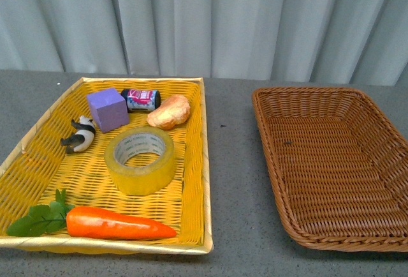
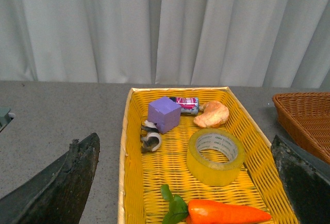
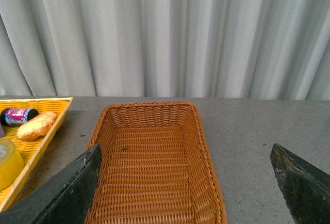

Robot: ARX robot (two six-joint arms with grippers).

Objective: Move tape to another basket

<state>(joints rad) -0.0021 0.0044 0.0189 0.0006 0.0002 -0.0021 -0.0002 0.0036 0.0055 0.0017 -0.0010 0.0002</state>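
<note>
currently, tape: the packing tape roll [image 1: 140, 161] lies flat, hole up, mid-floor of the yellow woven basket [image 1: 206, 162]; not yet lifted, so the task looks unstarted.
target: the brown wicker basket [image 1: 280, 162] sits to the right, apart from the yellow one, with a strip of bare surface between; nothing in it but a small dark speck.
left end effector [image 2: 183, 139]: fingers spread wide with nothing between them, held above the near end of the yellow basket, tape ahead of it.
right end effector [image 3: 184, 146]: likewise spread wide and empty, looking over the brown basket.
neighbours: toy carrot [image 1: 118, 223] near the tape's front side; purple cube [image 1: 107, 109], small can [image 1: 141, 99] and bread roll [image 1: 169, 112] behind; panda figure [image 1: 80, 135] to the left.
risk, grip: the roll is smooth and broad; a pinch across the outside could slip, and one finger through the core seems safer.
risk, clutter: a low approach could nudge the carrot or the bread roll.
risk, basket: the yellow basket looks light; fingers catching its weave or rim could drag it.
risk, drop: an early release would land the tape in the gap or on the brown rim.
surface [image 1: 233, 181]: grey, matte, flat.
room: pale pleated curtain [image 1: 204, 22] across the whole back; even light.
</note>
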